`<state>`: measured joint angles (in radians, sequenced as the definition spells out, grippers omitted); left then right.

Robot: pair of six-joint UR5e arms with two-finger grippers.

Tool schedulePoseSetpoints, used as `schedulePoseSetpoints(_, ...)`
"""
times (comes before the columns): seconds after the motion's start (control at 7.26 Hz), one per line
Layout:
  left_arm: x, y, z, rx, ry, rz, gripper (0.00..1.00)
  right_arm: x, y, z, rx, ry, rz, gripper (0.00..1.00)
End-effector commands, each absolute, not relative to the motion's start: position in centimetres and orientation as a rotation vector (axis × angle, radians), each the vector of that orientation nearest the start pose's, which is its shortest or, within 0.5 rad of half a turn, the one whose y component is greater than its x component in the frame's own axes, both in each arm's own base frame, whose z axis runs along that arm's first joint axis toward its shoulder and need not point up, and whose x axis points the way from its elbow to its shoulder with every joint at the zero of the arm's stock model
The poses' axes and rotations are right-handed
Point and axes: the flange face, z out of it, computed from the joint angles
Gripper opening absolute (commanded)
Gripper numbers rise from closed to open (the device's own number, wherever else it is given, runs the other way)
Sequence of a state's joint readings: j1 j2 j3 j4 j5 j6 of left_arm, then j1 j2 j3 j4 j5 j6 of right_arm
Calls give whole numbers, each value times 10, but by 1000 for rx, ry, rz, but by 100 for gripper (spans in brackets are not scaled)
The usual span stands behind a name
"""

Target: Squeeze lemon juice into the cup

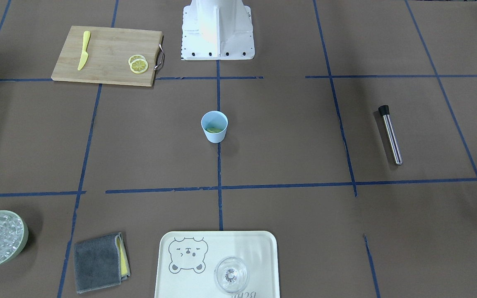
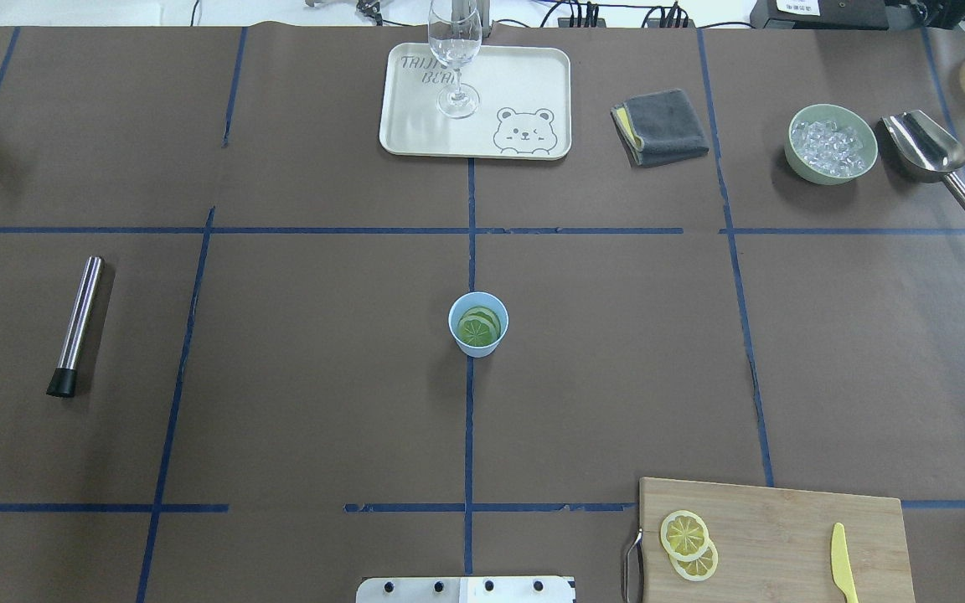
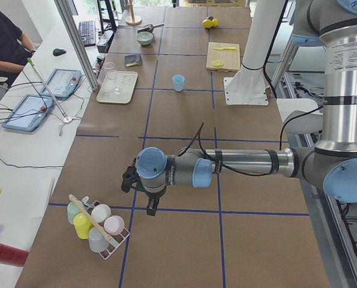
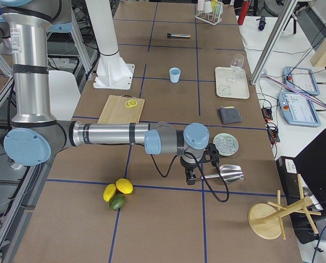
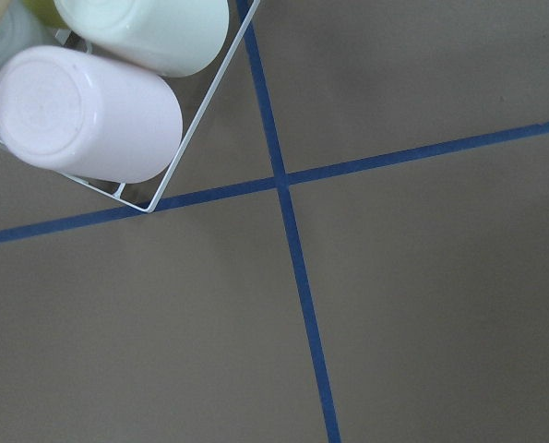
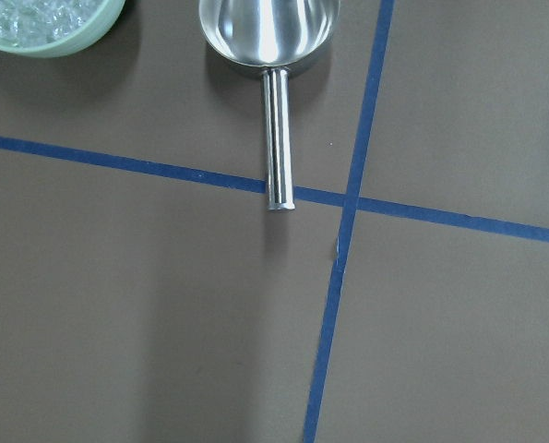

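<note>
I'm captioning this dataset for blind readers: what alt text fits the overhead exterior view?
A light-blue cup holding green slices stands mid-table; two lemon slices and a yellow knife lie on a cutting board, near right. A wine glass stands on a far tray.

Cup mid-table; lemon slices on board at robot's right; glass on tray beyond cup

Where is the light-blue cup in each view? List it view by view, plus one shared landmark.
Exterior front-facing: cup at centre, on the central tape line.
Overhead exterior: centre, on that same line.
Exterior left: far up the table, left of the wooden cutting board.
Exterior right: upper middle, beyond the board.
Left wrist-mounted: not in it.
Right wrist-mounted: not in it.
Landmark: the cutting board, in all four exterior views.
</note>
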<state>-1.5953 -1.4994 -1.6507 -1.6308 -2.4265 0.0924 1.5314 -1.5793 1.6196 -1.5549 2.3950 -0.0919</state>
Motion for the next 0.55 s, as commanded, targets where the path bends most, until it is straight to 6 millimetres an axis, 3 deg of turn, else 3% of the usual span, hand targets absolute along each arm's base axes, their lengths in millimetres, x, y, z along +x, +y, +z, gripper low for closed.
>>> schedulePoseSetpoints(0.0, -76, -465, 624, 139, 761, 88, 100, 43, -493, 637, 74, -806, -149, 100)
schedulePoseSetpoints(0.14, -80, -468, 606, 170, 692, 97, 100, 37, -494, 632, 77, -806, -168, 100)
schedulePoseSetpoints(0.41, -78, -472, 605, 167, 675, 94, 100, 27, -495, 630, 72, -807, -190, 100)
